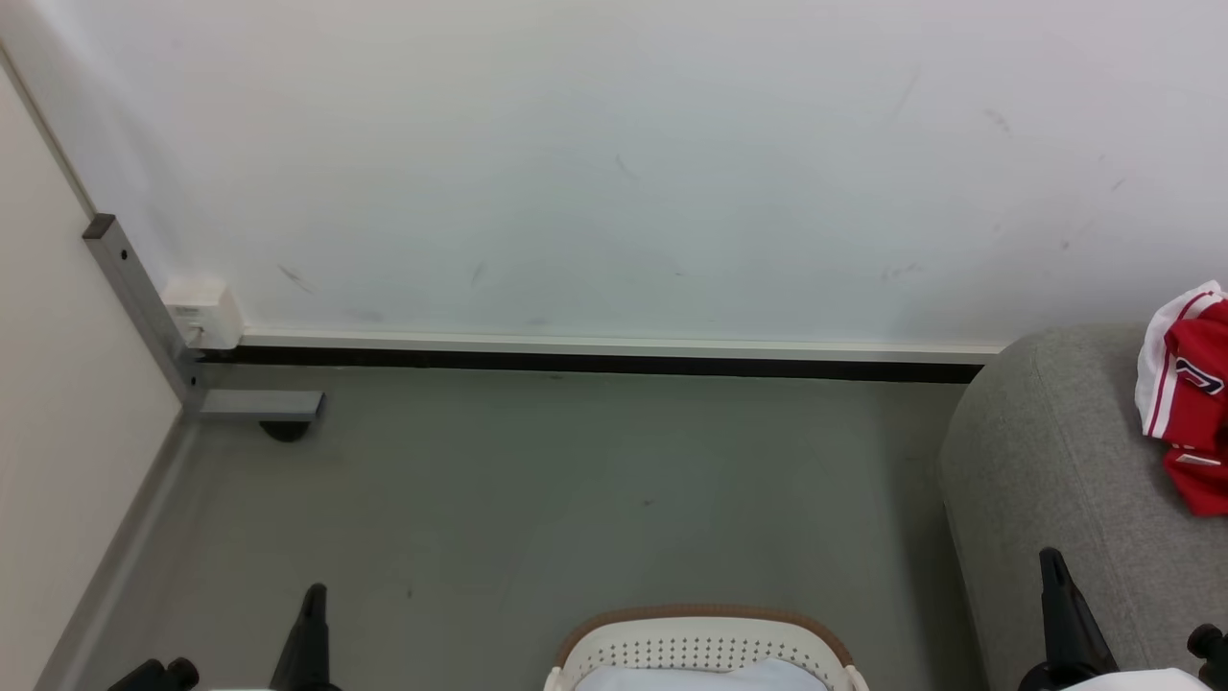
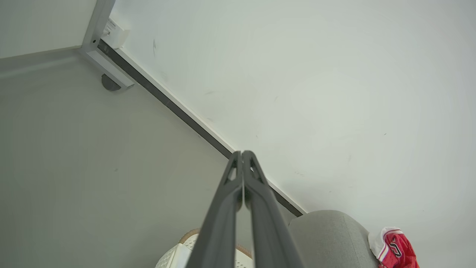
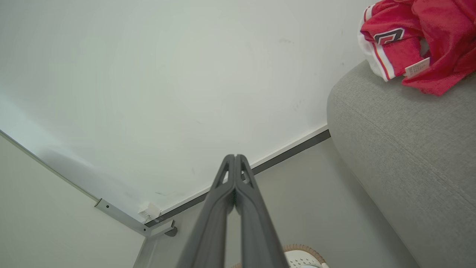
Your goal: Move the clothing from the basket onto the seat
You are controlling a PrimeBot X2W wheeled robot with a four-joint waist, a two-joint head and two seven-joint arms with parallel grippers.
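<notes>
The left pincer [image 2: 242, 153] and right pincer [image 3: 235, 156] are both pinched shut on nothing, red clothing [image 1: 1194, 403] lies on the seat [image 1: 1055, 451] and white fabric [image 1: 710, 676] shows in the basket [image 1: 700, 648] below, so I'd say the next reach must open and dip into it.

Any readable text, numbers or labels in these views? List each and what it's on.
Nothing can be read in full.
On the red garment, a dark white-edged figure: folded, only part shows, unreadable.
On the same garment, a white tag: print too small to read.
On the white wall box, a label: blurred and too small to read.
</notes>
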